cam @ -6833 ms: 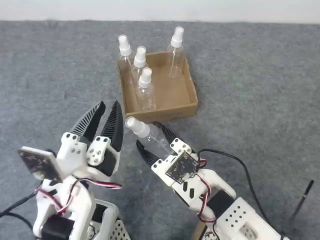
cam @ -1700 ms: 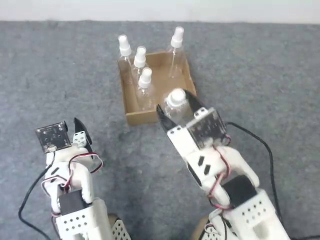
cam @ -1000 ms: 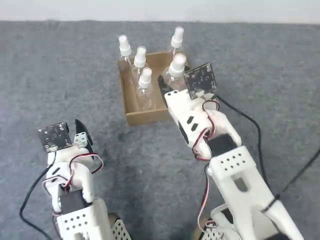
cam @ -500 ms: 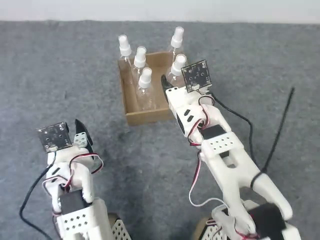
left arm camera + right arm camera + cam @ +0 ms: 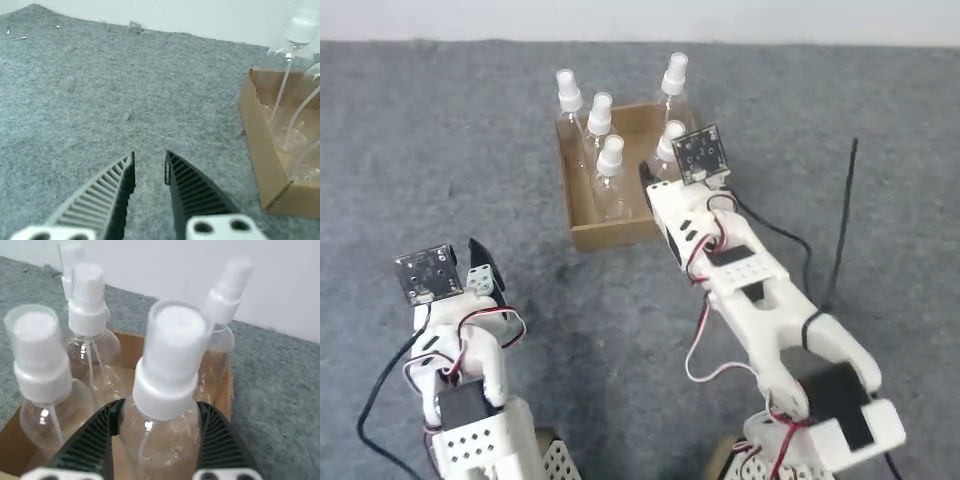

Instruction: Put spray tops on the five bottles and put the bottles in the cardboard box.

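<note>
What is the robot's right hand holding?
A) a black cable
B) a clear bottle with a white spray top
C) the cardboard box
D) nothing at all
B: the right hand has a finger on each side of a clear bottle with a white spray top, at the cardboard box.
</note>
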